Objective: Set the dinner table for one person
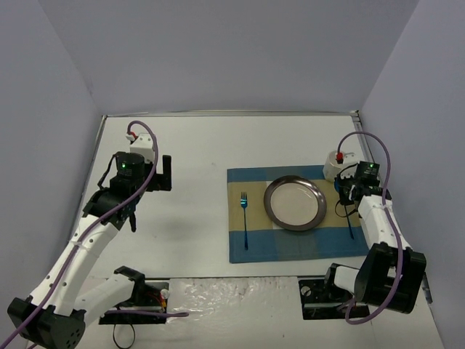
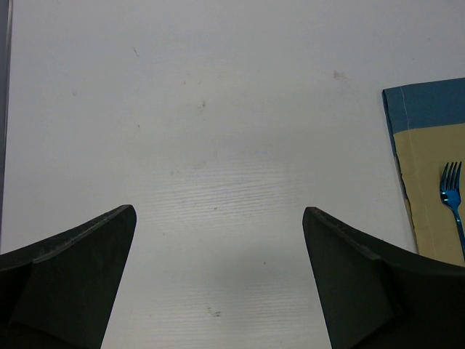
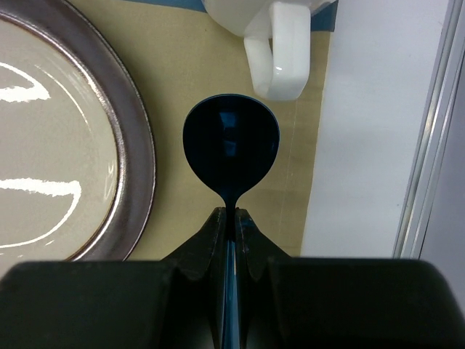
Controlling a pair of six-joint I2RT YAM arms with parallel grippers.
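The dinner table [image 1: 189,145] is a plain white top. On its right side a blue-and-tan placemat [image 1: 251,251] carries a round metal-rimmed plate [image 1: 294,203], with a blue fork [image 1: 245,218] to the plate's left. A white mug [image 1: 333,166] stands at the mat's far right corner. My right gripper [image 3: 231,214] is shut on the neck of a dark blue spoon [image 3: 230,149], low over the mat between the plate's rim [image 3: 134,145] and the mug's handle [image 3: 280,54]. My left gripper [image 2: 219,209] is open over bare table, holding nothing.
The fork's tines [image 2: 452,193] and the placemat's left edge [image 2: 421,145] lie at the right edge of the left wrist view. Grey walls close in the table at the back and sides. A metal rail [image 3: 429,145] runs along the table's right edge.
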